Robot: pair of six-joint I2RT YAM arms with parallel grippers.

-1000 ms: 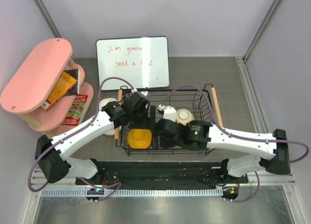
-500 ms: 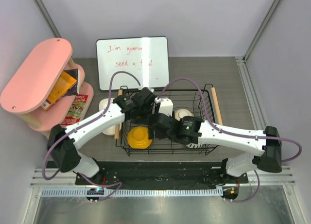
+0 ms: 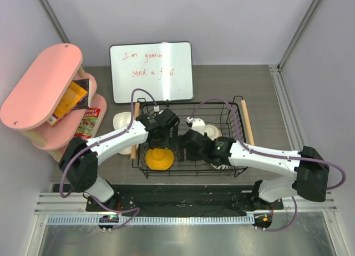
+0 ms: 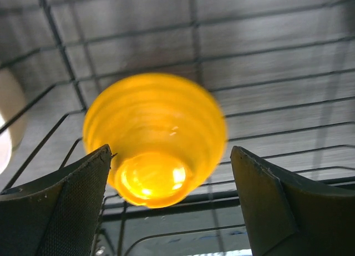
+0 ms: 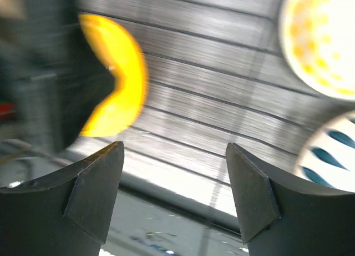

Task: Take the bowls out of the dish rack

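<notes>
The dish rack (image 3: 216,104) sits on the bench (image 3: 233,81), with a whiteboard (image 3: 152,73) behind it and a shelf (image 3: 41,84) at far left. An upturned bowl (image 3: 160,157) lies in the rack's front-left corner and a second bowl (image 3: 211,132) at its right rear. A third bowl (image 3: 122,121) stands outside, just left.

Even light (orange bowl (image 4: 155,139) glaring, blurred)

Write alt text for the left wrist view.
An orange-yellow ribbed bowl lies base toward the camera in the black wire dish rack, between the open jaws of the left gripper. A pale bowl shows at the left edge, blurred.
</notes>
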